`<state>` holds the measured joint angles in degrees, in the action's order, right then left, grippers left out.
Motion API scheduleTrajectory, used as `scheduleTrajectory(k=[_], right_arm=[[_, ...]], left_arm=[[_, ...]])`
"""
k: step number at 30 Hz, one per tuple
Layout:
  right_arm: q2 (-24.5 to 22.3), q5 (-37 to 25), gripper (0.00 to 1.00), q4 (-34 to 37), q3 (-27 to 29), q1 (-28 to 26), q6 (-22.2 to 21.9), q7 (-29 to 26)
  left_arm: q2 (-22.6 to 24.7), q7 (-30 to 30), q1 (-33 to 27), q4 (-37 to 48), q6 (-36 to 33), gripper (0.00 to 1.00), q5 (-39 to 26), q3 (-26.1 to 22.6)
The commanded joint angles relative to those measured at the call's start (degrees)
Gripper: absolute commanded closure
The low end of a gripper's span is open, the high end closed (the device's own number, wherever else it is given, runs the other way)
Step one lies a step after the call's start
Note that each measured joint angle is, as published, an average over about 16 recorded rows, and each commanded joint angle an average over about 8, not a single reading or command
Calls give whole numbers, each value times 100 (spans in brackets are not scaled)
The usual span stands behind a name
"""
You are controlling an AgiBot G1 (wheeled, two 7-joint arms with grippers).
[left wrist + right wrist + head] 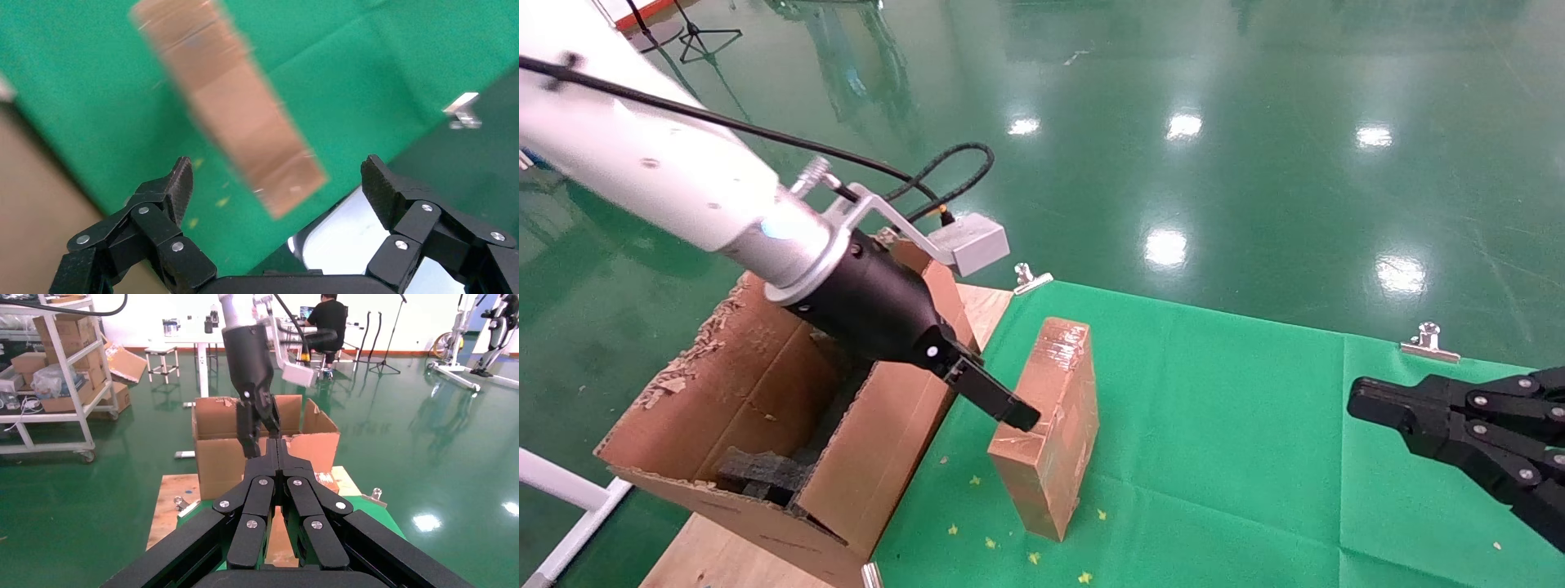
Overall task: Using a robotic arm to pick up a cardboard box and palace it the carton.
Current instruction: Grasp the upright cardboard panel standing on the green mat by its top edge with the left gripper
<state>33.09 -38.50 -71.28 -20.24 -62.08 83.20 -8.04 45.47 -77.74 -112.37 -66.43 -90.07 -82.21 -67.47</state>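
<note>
Just beyond the left gripper's [275, 184] spread fingers [177, 184], untouched, stands the cardboard box [1052, 425]; right fingers [278, 456] together.

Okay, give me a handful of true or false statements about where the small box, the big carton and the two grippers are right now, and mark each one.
1. The small taped box stands on edge on the green cloth. True.
2. The small box is already inside the big carton. False: it stands on the cloth beside the carton.
3. The left gripper is open, with the box ahead of its fingers. True.
4. The right gripper is clamped on the small box. False: it is shut on nothing, off to the right above the cloth.
5. Black foam lies inside the carton. True.
6. The carton's flaps are folded shut. False: they stand raised and the carton is open.
</note>
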Motion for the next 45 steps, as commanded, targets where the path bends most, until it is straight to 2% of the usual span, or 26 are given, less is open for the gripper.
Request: scheduleTrajectory(k=[1,4,5,12,13,23,31,32,39,40,45], right_arm=[[0,0,100,0,0,0,0,0],[0,0,100,0,0,0,0,0],[0,0,95,0,0,0,0,0],[0,0,8,0,0,0,0,0],[0,0,0,0,0,0,0,0],[0,0,0,0,-1,0,0,0],[0,0,0,0,-1,0,0,0],[0,0,0,0,-1,0,0,0],[-1,1,0,2,0,1,-2,0],[-1,1,0,2,0,1,-2,0],[-1,2,0,2,0,2,-2,1]], left_arm=[[150,-254,-98,101,11,0,-173,-189],[359,-470,-150,256,50,0,-263,-330],[430,-521,-162,308,62,0,-284,-365],[945,-735,-200,721,114,0,-384,-553],[1018,-747,-204,780,115,0,-401,-580],[1704,-981,-242,1290,42,0,-633,-953],[1937,-1186,-282,1456,46,2,-674,-1206],[1953,-1204,-284,1466,50,9,-676,-1227],[2044,-1263,-302,1494,51,95,-724,-1350],[2051,-1265,-305,1495,49,100,-732,-1360],[2046,-1265,-311,1491,48,100,-736,-1359]])
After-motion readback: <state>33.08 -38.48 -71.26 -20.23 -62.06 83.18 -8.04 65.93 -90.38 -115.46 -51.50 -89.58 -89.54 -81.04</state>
